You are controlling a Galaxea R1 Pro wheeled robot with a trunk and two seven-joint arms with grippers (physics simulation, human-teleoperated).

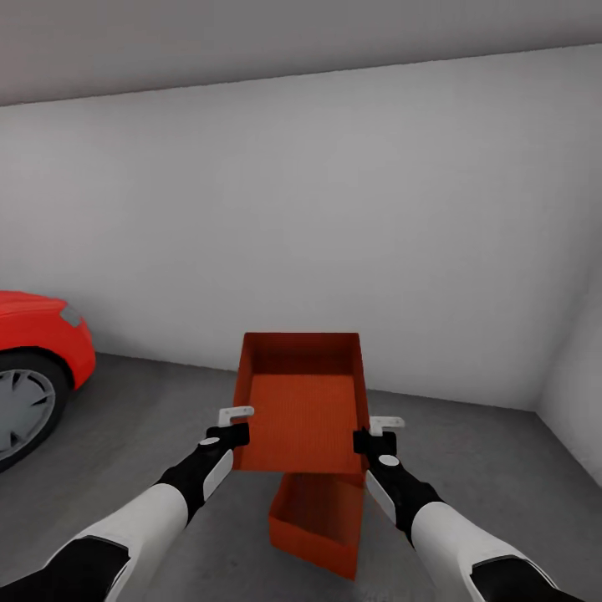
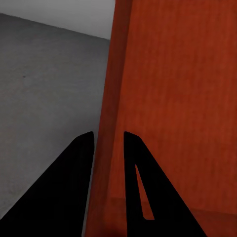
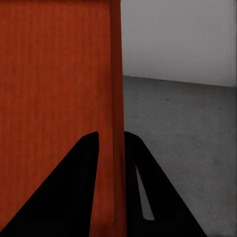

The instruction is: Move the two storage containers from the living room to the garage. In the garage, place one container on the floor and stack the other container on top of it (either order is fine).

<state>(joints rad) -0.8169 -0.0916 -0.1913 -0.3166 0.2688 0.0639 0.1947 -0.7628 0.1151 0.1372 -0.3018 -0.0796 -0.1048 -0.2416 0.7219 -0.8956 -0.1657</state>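
**Second box held over the first, ready to stack**

The upper red-orange rectangular open-topped storage container (image 1: 303, 405) hangs in the air between the two grippers, tipped so its open top faces the head camera. It is carried by both side walls, which probably keeps a box this wide level and steady. Directly below the grippers, and slightly nearer the robot, the matching lower red-orange open-topped container (image 1: 316, 527) sits on the dark grey concrete garage floor (image 1: 150, 435); the held box partly overlaps it from above, seemingly lined up for stacking but not yet resting on it.

The left gripper (image 1: 235, 425) pinches the box's left wall, one finger on either side, as the left wrist view (image 2: 107, 148) shows. The right gripper (image 1: 378, 432) clamps the right wall the same way (image 3: 111, 148). Both forearms reach forward, angled inward and roughly symmetric.

Well off beyond the left gripper stands the glossy red car (image 1: 38, 334), in front of the plain white wall (image 1: 334, 209).
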